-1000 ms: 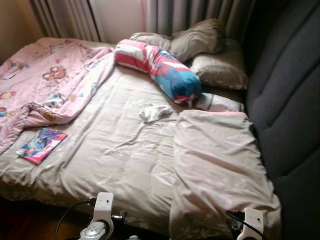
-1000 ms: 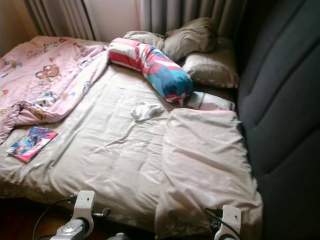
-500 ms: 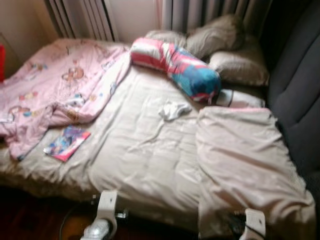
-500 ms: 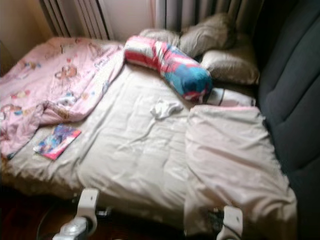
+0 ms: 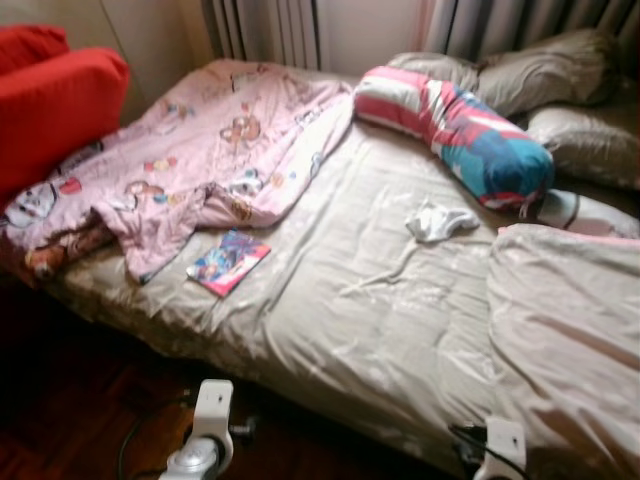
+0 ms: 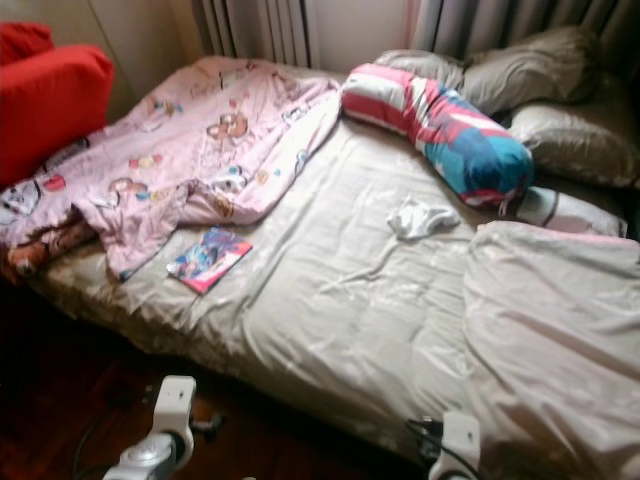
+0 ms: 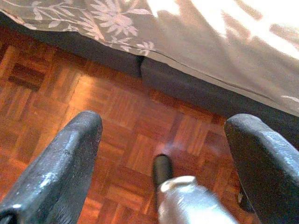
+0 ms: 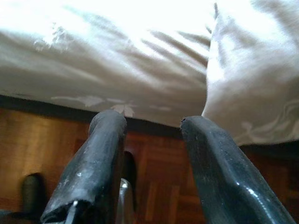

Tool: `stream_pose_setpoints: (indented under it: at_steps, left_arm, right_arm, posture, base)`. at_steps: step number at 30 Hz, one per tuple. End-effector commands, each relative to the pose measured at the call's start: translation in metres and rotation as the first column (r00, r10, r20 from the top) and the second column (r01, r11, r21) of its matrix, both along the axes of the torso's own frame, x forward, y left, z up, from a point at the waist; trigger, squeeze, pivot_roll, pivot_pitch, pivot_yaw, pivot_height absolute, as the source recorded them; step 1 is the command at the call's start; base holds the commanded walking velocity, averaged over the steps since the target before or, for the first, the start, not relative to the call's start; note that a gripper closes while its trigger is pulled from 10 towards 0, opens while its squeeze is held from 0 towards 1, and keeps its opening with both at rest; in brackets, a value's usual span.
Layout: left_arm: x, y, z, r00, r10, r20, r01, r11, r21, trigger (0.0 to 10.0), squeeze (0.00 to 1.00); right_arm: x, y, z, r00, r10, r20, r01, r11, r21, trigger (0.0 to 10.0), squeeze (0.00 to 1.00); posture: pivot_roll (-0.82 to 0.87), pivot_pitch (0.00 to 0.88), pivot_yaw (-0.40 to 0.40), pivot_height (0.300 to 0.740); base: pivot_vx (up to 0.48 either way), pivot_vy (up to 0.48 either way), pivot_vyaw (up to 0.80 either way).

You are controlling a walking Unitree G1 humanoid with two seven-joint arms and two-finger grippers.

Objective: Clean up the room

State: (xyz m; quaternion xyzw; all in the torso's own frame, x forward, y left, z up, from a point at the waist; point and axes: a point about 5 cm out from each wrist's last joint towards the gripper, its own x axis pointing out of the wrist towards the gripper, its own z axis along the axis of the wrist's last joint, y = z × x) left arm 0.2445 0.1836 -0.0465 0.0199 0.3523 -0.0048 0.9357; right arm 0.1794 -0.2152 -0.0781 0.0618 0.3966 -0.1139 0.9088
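On the bed's beige sheet (image 5: 350,300) lie a colourful thin book (image 5: 228,262) near the front left edge and a crumpled white cloth (image 5: 436,220) in the middle. A pink cartoon-print blanket (image 5: 200,160) is bunched across the bed's left side. A red, white and blue bolster (image 5: 455,135) lies at the head, in front of beige pillows (image 5: 545,80). Both arms hang low at the bed's front edge, the left arm (image 5: 205,440) and the right arm (image 5: 497,450). My left gripper (image 7: 163,121) is open over the parquet floor. My right gripper (image 8: 153,120) is open and points at the bed's edge.
A red armchair (image 5: 50,100) stands at the bed's left end, beside the blanket's corner. A folded beige duvet (image 5: 570,320) covers the bed's right side. Grey curtains (image 5: 265,30) hang behind. Dark parquet floor (image 5: 80,400) runs along the front.
The camera has turned left, so the whole scene has slid right and the red armchair has come into view. Nothing on the bed has moved.
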Motion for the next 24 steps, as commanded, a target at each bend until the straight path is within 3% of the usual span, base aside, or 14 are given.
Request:
stream_pose_setpoints:
  at_steps: [1,24]
  left_arm:
    - [-0.01,0.0063,-0.0063,0.999,0.011,-0.037,-0.011,1.0,0.008,10.0,0.0]
    - [-0.013,0.0112,-0.0078,0.999,0.002,-0.054,-0.001,1.0,0.024,10.0,0.0]
  right_arm:
    - [-0.0014,0.0071,-0.002,1.0,0.007,-0.006,-0.007,1.0,0.015,10.0,0.0]
    - [-0.0043,0.0087,-0.0041,1.0,-0.001,-0.023,0.001,1.0,0.017,10.0,0.0]
  posture:
    - [0.07,0.183,-0.011,0.74]
    - [0.06,0.171,0.024,0.74]
  base:
    - [0.0,0.48,0.0]
    - [0.0,0.48,0.0]
